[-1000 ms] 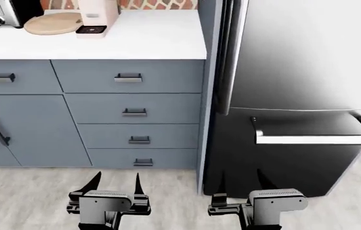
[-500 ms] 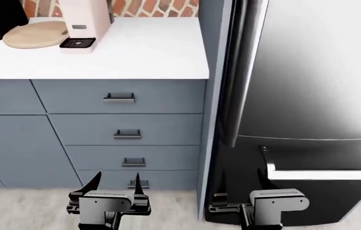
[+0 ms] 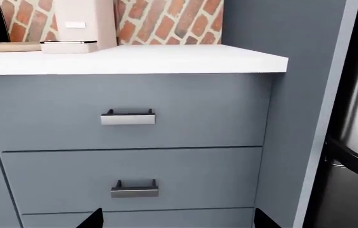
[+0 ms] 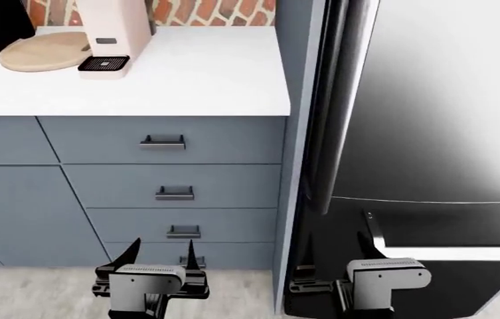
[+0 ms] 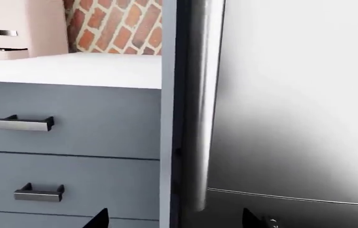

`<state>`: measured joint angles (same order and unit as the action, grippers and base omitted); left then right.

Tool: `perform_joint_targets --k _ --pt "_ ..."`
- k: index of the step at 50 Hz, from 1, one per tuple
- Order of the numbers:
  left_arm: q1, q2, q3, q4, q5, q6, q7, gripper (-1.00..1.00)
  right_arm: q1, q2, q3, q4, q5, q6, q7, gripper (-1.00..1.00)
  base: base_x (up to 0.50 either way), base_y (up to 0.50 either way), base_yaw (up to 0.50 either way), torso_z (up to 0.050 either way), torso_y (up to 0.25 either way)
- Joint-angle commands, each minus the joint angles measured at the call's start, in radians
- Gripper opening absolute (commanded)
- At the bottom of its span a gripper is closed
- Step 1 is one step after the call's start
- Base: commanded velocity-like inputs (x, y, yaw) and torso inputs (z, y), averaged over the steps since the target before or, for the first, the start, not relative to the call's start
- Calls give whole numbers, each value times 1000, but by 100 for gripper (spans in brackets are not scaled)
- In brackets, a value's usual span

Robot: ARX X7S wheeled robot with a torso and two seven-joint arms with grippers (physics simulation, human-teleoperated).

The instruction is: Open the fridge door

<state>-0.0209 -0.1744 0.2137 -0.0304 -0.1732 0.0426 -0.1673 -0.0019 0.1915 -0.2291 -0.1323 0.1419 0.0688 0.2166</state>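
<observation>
we see the fridge door (image 4: pixel 445 100) filling the right side of our head view, a tall glossy steel panel that stands flush and closed, with its long vertical handle (image 4: pixel 342 100) running down its left edge, just beside the blue-grey side panel of the cabinets. below it sits the black lower drawer (image 4: pixel 427 266) with a horizontal silver bar. our right gripper (image 4: pixel 334 256) hangs low in front of that lower drawer, jaws spread apart and grasping nothing, clear of the handle. our left gripper (image 4: pixel 161 252) hangs in front of the cabinet drawers (image 4: pixel 174 193), jaws likewise spread and empty. in the right wrist view the handle (image 5: pixel 201 104) rises close ahead, the door (image 5: pixel 299 95) beside it. to the left, the white table (image 4: pixel 188 73) carries a pale pink coffee machine (image 4: pixel 112 33) and a round wooden board (image 4: pixel 42 50) against a brick wall (image 4: pixel 205 10).
</observation>
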Motion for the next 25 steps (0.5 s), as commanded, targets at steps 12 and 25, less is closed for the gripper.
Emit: perform_joint_targets --k 12,25 --pt "17 -21 5 57 -28 -20 -8 100 156 64 68 -596 182 807 131 100 0 0 0 0 0" --pt "23 -34 9 86 -37 -28 -13 100 514 -45 313 -610 428 1327 140 100 0 0 0 0 0"
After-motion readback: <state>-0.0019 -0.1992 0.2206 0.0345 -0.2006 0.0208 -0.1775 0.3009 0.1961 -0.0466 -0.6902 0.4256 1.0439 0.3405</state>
